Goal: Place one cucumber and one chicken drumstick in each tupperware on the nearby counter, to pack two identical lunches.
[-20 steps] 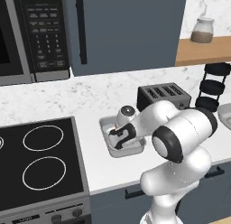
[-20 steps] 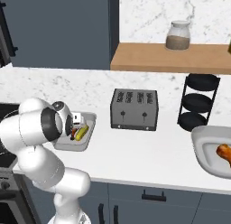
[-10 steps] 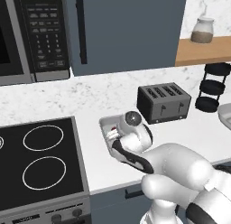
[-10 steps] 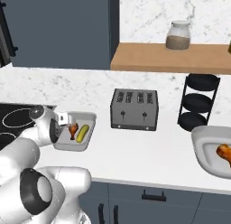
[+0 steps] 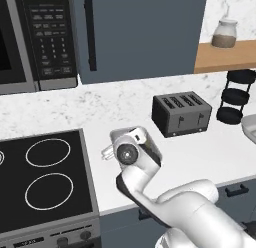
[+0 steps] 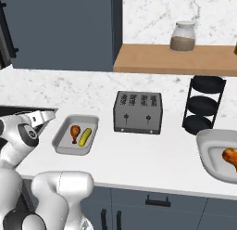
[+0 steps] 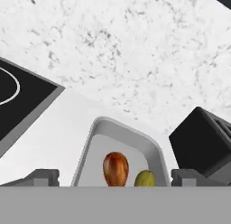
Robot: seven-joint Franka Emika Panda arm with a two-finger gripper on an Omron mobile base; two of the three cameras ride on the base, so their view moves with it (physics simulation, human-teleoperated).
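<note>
**Hovering claw, 1 tub packed**

Hanging over the near-left tupperware [image 6: 61,142], the claw [image 7: 115,175] has its 2 fingers [image 7: 43,177] spread wide apart, with nothing between them. In the hand view the tips stand at either side of the tub, clear of its rim, and the tub's far end curves up between them.

Inside this tub lie 1 drumstick [image 6: 75,132] and 1 cucumber [image 6: 84,137], side by side and just about touching. The drumstick is on the side nearer the stove [image 5: 47,182], its thick end toward the back wall in the right base view. The cucumber, yellow-green, lies on the side nearer the toaster [image 6: 138,111].

The tub sits on the white surface [image 6: 152,152] between the stove and the toaster, apart from both. In the left base view the white arm's wrist covers most of the tub.

At the far right edge of the right base view a 2nd tupperware [image 6: 206,152] rests on the surface, near a black 3-tier rack [image 6: 203,104]. A 2nd drumstick [image 6: 230,156] lies in it, partly cut off by the edge. Whether anything else lies in it, I cannot tell.

Above the rack a wooden shelf [image 6: 152,62] carries a glass jar [image 6: 183,36]. A microwave [image 5: 35,39] hangs above the stove.
</note>
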